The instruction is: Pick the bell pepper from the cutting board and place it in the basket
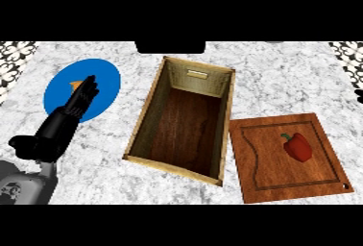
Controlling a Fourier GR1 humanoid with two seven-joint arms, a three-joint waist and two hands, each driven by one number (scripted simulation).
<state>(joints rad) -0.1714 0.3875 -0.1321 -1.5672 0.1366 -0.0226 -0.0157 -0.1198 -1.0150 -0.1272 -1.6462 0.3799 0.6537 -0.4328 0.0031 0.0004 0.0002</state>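
Nearest, at about seven o'clock in the head view, the grey left forearm (21, 185) comes in from the lower left corner. Its black left hand (62, 122) rises toward one o'clock with the fingers straight and together, released and holding nothing; the fingertips (89, 81) lie over a blue plate (106, 79). The right hand just shows at the right edge.

At about four o'clock lies the wooden cutting board (269, 178), a reddish-brown slab with a groove running just inside its edges and a small hole at its near right corner. The red bell pepper (298, 147) lies on the board, toward its far right part, inside the groove, with its green stem pointing to eleven o'clock. Nothing touches the pepper, and it is well apart from the left hand.

At the centre stands the basket (139, 125), a long open box with pale woven walls and a dark wooden floor, running from six o'clock up to twelve o'clock and tilted a little to the right. Its right wall lies just beside the board's left edge. A small pale label shows on the inside of its far wall.

Farther off, at ten o'clock, the blue plate rests on the white marbled counter (284, 81), partly hidden by the hand; a small orange shape (74, 85) peeks out beside the fingers, too covered to name.
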